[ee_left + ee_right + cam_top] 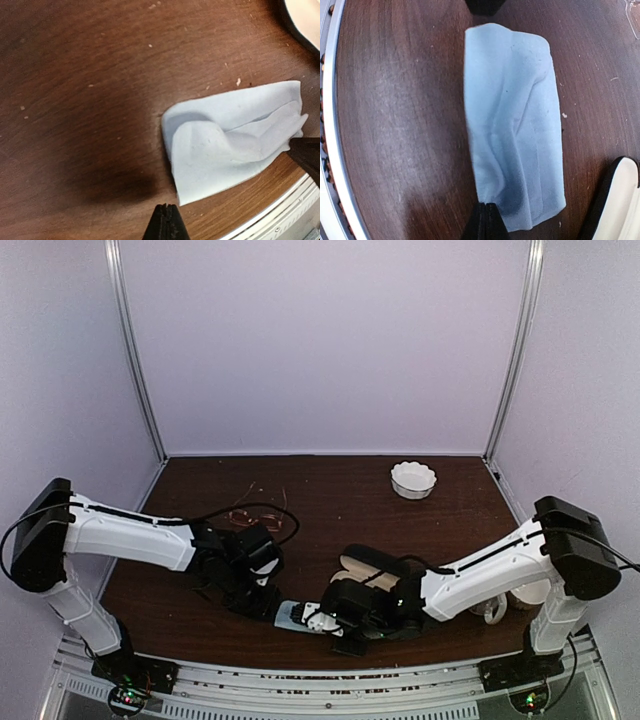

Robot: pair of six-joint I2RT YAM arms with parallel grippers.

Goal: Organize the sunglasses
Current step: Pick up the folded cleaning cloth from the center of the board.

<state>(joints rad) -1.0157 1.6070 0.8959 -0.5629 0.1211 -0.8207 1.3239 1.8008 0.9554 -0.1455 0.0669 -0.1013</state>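
On the dark tabletop (pixel 330 490) the copper-wire sunglasses (pixel 243 512) lie apart from the open cream-lined case (pixel 362 562), the left pincer (pixel 165 209) closed empty, the right pincer (pixel 485 207) pinching the light-blue cloth (pixel 512 125).

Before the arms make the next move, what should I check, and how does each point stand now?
1. Left gripper shut: ok.
2. Left gripper on the cloth: not ok, it is beside the corner.
3. Right gripper shut: ok.
4. Right gripper pinching the cloth edge: cannot tell.
5. Glasses case open: ok.
6. Copper glasses free on the table: ok.
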